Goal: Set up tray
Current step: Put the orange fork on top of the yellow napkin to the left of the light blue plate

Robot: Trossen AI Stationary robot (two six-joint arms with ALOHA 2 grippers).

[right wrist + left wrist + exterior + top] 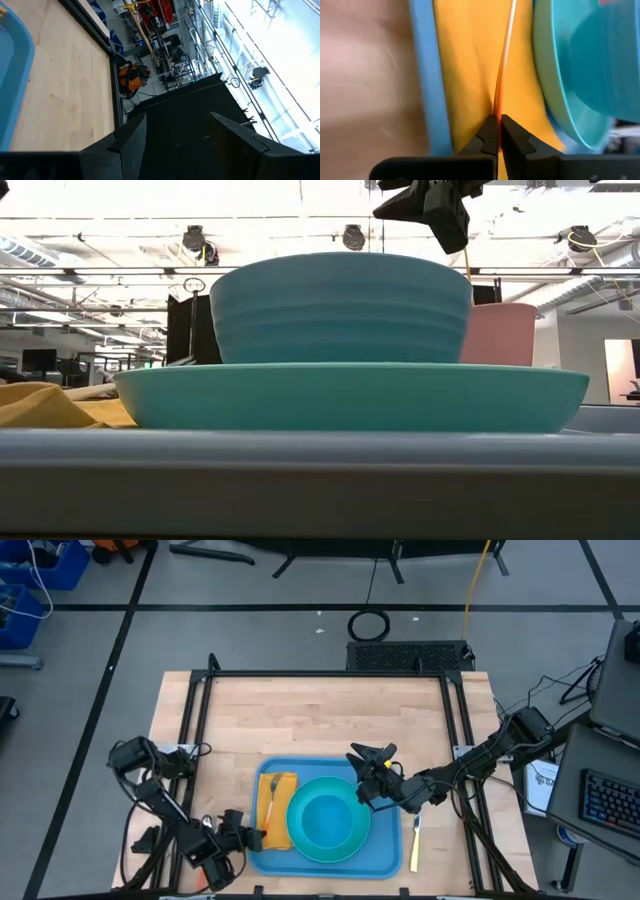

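The blue tray [385, 858] lies at the table's near edge. On it are a yellow napkin [282, 790], a turquoise plate [298, 832] and a blue bowl [330, 820] standing in the plate. A thin orange fork [270, 802] lies lengthwise over the napkin. My left gripper [248, 836] is at the napkin's near end, shut on the fork. My right gripper [368, 762] hangs open and empty above the tray's far right part. In the low view a pink cup [498, 333] stands behind the bowl [340, 305]. My left gripper [498, 131] pinches the fork's handle [498, 107] at its near end between the two fingertips. The fingers come low from the table's near left, pointing across the fork. The rest of the fork [506, 65] runs out over the napkin [465, 75].
A yellow utensil [415, 840] lies on the wood just right of the tray. A black frame borders the table on the left, far and right sides. Bare wood stretches across the far half of the table. Cables and a keyboard sit off the table's right.
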